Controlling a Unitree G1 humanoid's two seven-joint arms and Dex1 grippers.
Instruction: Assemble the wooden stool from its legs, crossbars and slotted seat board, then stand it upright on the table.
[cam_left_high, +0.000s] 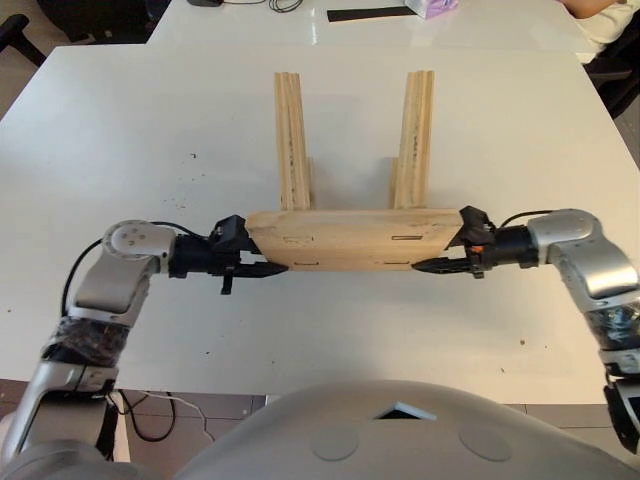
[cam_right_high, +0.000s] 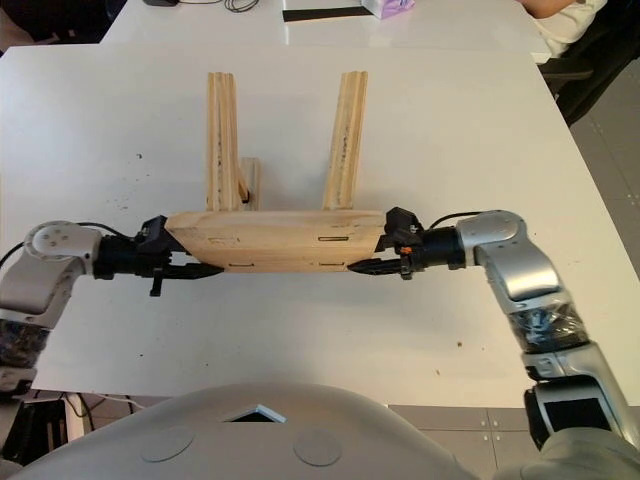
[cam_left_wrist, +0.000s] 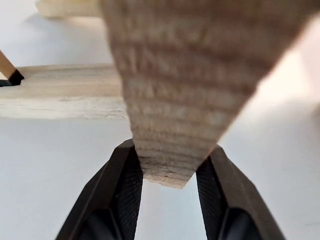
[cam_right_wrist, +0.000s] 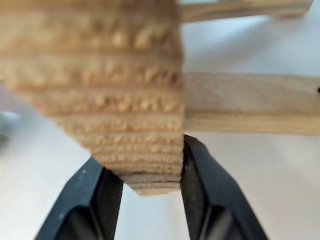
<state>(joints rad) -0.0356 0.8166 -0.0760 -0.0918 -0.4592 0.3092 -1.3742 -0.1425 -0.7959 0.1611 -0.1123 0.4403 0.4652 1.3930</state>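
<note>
1. The stool's seat board stands on edge near the middle of the white table, with its slotted face toward the robot. Two legs run away from it across the tabletop.
2. The left gripper is clamped on the board's left end and the right gripper on its right end, so the board spans between them.
3. In each wrist view the black fingers press both faces of the board's end grain.
4. The board hides where the legs join it.
5. A short wooden piece, perhaps a crossbar, peeks out beside one leg, but it is hard to make out.
6. It cannot be told whether the board's lower edge touches the table.
</note>
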